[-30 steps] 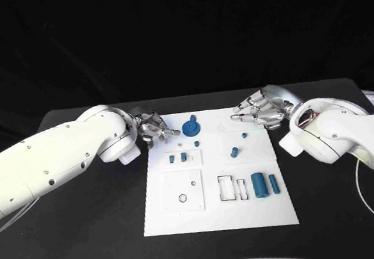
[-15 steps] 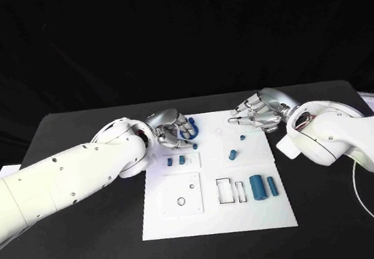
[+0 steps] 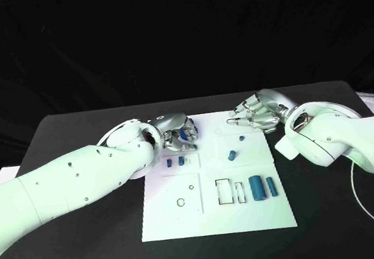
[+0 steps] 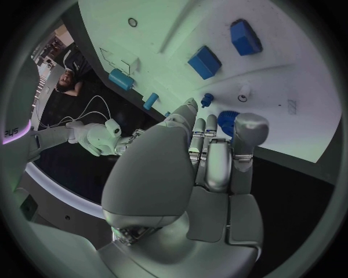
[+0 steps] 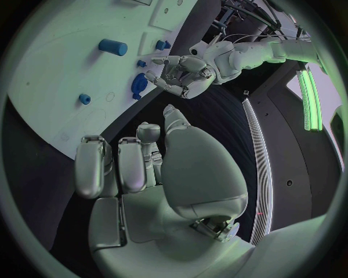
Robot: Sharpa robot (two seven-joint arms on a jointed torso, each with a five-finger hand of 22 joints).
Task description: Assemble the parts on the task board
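Note:
The white task board [image 3: 254, 214] lies mid-table. At its far end sits a blue gear [image 3: 190, 131], also in the left wrist view [image 4: 226, 120] and right wrist view [image 5: 138, 86]. My left hand [image 3: 177, 135] hovers right over it, fingertips [image 4: 210, 124] at the gear's rim; I see no grip on it. My right hand [image 3: 258, 112] hangs by the board's far right corner, fingers loosely bent, holding nothing. Two small blue blocks [image 3: 174, 161], a peg [image 3: 241, 138], a short piece [image 3: 232, 155] and two cylinders [image 3: 262, 187] lie on the board.
A raised white plate [image 3: 181, 185] with a ring-shaped hole and two outlined rectangular slots [image 3: 225, 190] occupy the board's near half. A white cable [image 3: 366, 199] curves along the table's right side. Paper [image 3: 7, 172] lies at the left edge.
My left hand has swung right from beside the board's left edge onto the blue gear. The right hand has stayed almost still.

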